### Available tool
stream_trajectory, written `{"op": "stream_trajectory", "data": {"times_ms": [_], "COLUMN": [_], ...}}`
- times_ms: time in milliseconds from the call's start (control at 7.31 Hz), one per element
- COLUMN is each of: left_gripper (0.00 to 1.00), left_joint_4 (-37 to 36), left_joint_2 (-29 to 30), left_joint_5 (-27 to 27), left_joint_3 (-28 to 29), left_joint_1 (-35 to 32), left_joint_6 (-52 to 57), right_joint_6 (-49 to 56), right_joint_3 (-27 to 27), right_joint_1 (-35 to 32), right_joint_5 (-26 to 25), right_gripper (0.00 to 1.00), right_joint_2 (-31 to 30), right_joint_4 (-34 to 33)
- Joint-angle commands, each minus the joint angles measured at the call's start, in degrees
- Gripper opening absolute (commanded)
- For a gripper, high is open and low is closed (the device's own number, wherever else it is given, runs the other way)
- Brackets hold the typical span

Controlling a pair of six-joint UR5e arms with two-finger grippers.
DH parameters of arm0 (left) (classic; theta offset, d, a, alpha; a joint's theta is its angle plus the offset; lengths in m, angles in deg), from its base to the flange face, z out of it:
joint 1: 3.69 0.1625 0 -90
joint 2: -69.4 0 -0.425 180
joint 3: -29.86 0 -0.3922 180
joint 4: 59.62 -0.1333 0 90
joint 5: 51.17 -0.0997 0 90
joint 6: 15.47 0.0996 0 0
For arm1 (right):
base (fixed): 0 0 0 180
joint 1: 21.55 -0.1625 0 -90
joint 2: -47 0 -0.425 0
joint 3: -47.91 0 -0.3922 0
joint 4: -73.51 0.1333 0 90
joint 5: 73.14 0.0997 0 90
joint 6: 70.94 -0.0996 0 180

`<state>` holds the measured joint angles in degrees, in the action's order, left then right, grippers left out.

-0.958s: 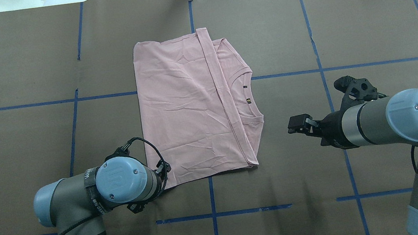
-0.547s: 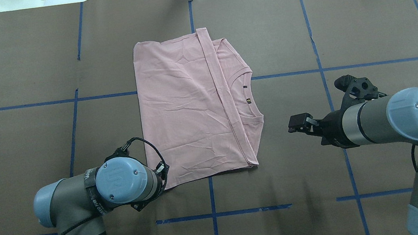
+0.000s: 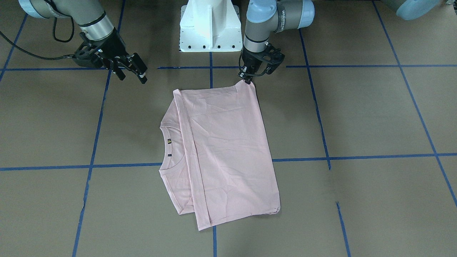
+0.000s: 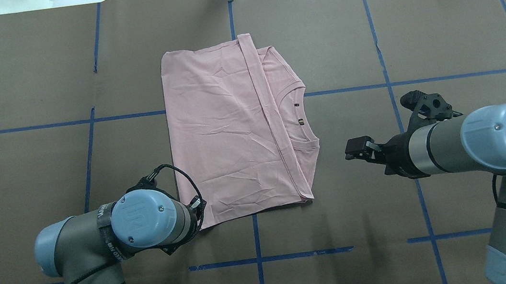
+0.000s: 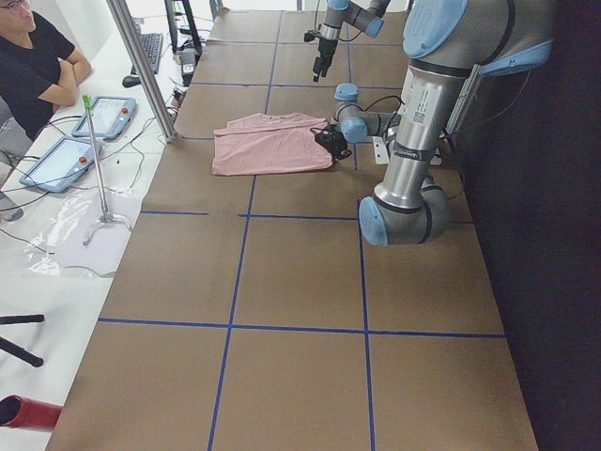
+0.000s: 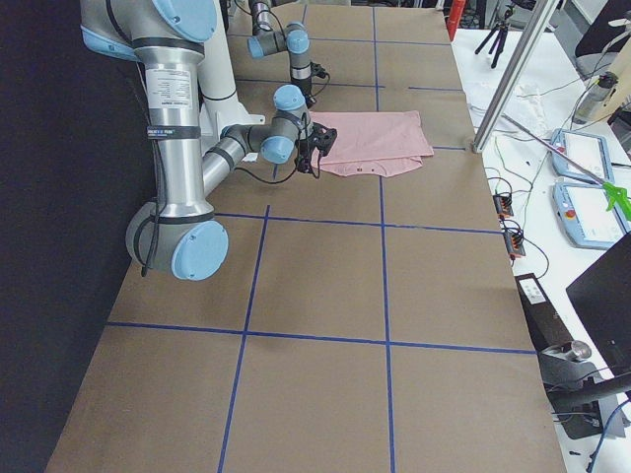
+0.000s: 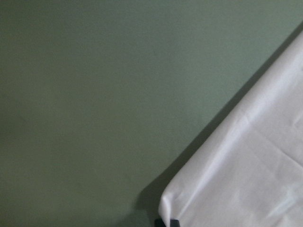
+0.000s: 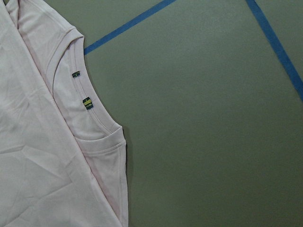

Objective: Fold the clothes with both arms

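In the front-facing view the pale pink T-shirt (image 3: 228, 142) lies folded and flat in the middle of the brown table (image 3: 357, 114), with its collar (image 3: 167, 142) turned to the robot's right. The left gripper (image 3: 247, 79) points down at the shirt's corner nearest the white pedestal base (image 3: 209, 28). Its jaws are narrow and pinch that corner. The right gripper (image 3: 132, 74) hangs above bare table, apart from the shirt, with its jaws wide.

From overhead, the left arm's wrist (image 4: 146, 218) covers its own gripper and the pinched corner. The right gripper faces the collar side across a strip of table.

In the left side view a seated person (image 5: 38, 56) and two tablets (image 5: 103, 117) are at the far edge of the table, beyond a metal post (image 5: 141, 66).

The right side view shows the near arm (image 6: 177, 148) standing in front of part of the shirt.

The left wrist camera sees only the shirt's corner, with a shadow under it.

The right wrist camera sees the collar, two small labels (image 8: 86, 102) and blue tape lines (image 8: 128, 23).
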<state>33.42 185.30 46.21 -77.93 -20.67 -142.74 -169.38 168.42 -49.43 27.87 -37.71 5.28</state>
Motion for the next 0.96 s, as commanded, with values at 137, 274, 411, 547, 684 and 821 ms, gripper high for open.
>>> {"op": "stream_trajectory", "data": {"times_ms": [137,274,411,547,684,821], "left_gripper": [0.00,0.00,0.00,0.00,0.00,0.00], "left_joint_4": [-0.50,-0.59,-0.50,-0.50,-0.50,-0.50], "left_joint_2": [0.03,0.03,0.03,0.03,0.03,-0.06], "left_joint_5": [-0.08,-0.08,-0.08,-0.08,-0.08,-0.08], "left_joint_3": [-0.84,-1.19,-1.19,-1.28,-1.19,-1.28], "left_joint_1": [-0.17,-0.25,-0.34,-0.25,-0.34,-0.34], "left_joint_6": [0.17,0.17,0.17,0.17,0.17,0.17], "right_joint_6": [-0.78,-0.88,-2.62,-3.68,-3.69,-3.69], "right_joint_3": [-6.32,-10.26,-12.73,-15.10,-15.74,-16.88], "right_joint_1": [3.07,3.87,5.19,6.16,6.51,6.60], "right_joint_5": [-2.21,-3.09,-3.27,-3.27,-3.27,-3.27], "right_gripper": [1.00,1.00,1.00,1.00,1.00,1.00], "right_joint_2": [13.55,17.26,18.69,20.18,19.94,20.20], "right_joint_4": [-15.56,-16.31,-16.23,-16.23,-16.41,-16.32]}}
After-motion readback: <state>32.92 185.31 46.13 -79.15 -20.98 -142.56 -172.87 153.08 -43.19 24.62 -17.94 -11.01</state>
